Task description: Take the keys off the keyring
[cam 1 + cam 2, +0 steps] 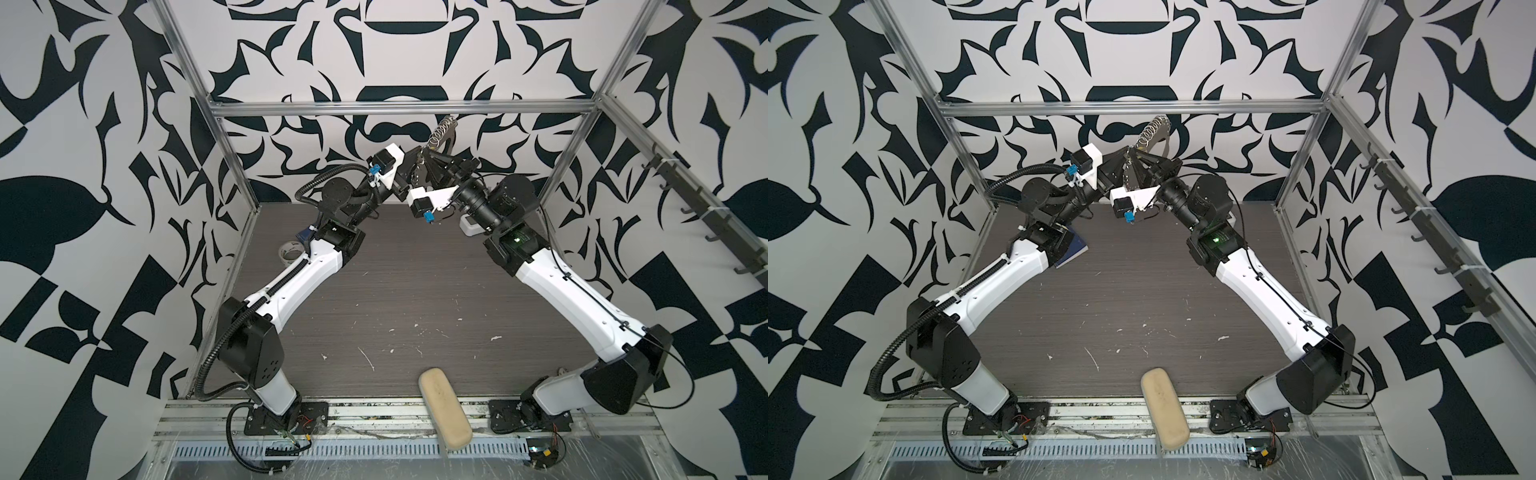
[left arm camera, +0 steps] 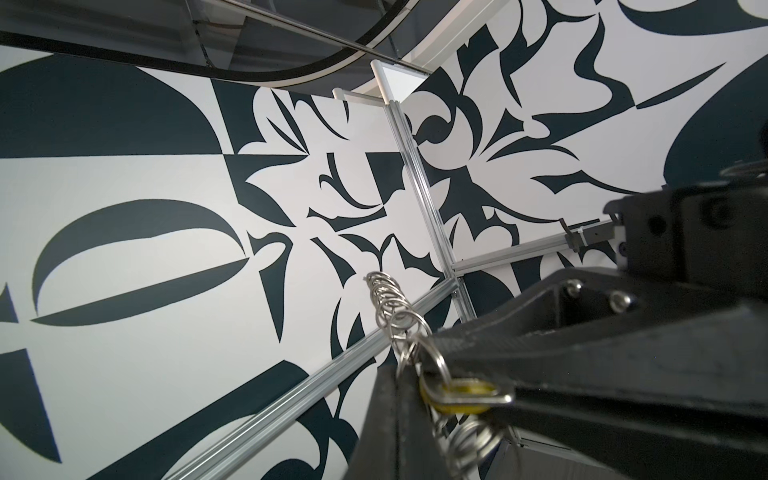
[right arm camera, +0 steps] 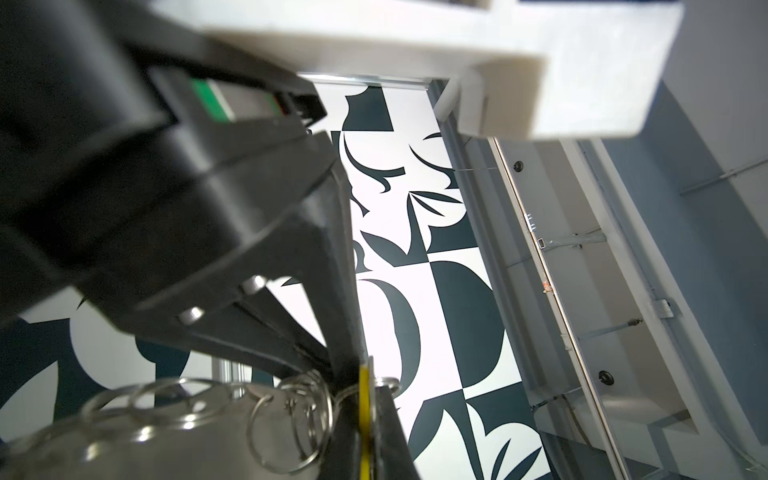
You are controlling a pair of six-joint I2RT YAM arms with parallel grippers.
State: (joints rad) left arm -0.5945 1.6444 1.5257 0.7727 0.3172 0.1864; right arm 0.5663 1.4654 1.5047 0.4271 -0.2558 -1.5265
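Two end effectors: the left end effector (image 1: 417, 165) and right end effector (image 1: 434, 161) meet tip to tip just in front of the rear frame bar (image 1: 399, 109), raised well clear of the table (image 1: 395, 291)
Left end effector: pinched fully closed, and the keyring (image 2: 409, 340) runs into its tips, probably to anchor the rings
Right end effector: clamped narrow on the brass-yellow key (image 3: 365, 415), seen edge-on between its tips
Keyring: in both top views its chain of silver rings runs from the pinch toward the rear frame bar and ends in a dark strap loop (image 1: 451, 139)
Why held so: likely one side fixes the ring while the other works the key around the coil, and mid-air leaves both wrists free to twist
Progress: the key looks still threaded on its small ring, with none off yet
Risk: thin metal in tight tips may slip or bind
Tan case (image 1: 444, 409): at the table edge farthest from the rear frame bar, out of the way
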